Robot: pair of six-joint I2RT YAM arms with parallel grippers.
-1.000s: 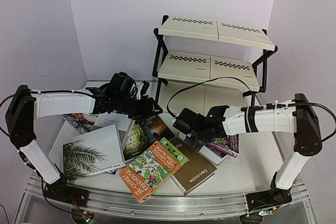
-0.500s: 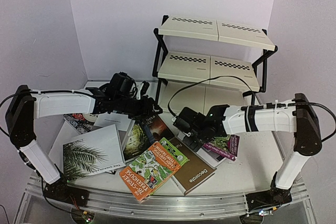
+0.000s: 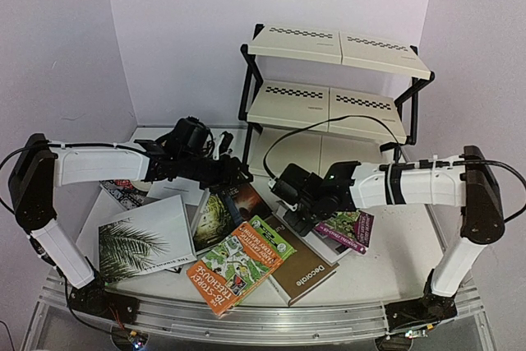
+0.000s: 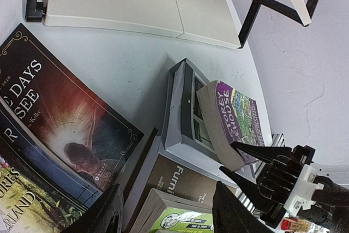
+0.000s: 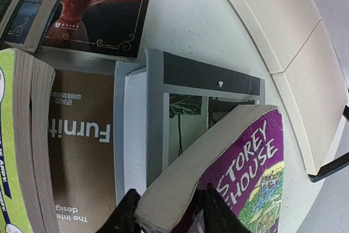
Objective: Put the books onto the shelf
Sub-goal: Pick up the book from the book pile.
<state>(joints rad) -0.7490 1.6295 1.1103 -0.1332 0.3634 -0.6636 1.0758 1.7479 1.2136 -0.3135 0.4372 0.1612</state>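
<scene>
Nearest, along the front of the white tabletop (image 3: 386, 265): an orange and green cartoon paperback (image 3: 238, 265), glossy, lying flat and askew over the corner of a brown matte book lettered Decorate (image 3: 311, 273). To its left lies a white book with a palm-leaf cover (image 3: 144, 240), flat.

Behind these: a green forest-cover book (image 3: 215, 215) and a dark novel with a red glow and gilt line border (image 4: 65, 113), overlapping.

Left end effector (image 4: 166, 197): black fingers spread, nothing between them, poised over the books beside the novel's edge.

Right of centre: a grey-white hardback with window-like panels (image 4: 177, 113), flat. On it rests a thick purple cartoon paperback (image 5: 245, 173) with a cream page block, its near corner tilted up.

Right end effector (image 4: 238, 159): clamped on that raised corner. The left wrist view shows one pointed finger above the cover and one beneath; the overhead view hides this under the wrist.

Every book in view lies on the tabletop or on another book.

Farthest, at the back of the tabletop: the three-tier shelf (image 3: 304, 43), with a black metal frame and cream rectangular panels bearing checkered strips. Only the overhead view shows its upper tiers in full; the wrist views catch the bottom tier, the left one also part of a higher tier.
</scene>
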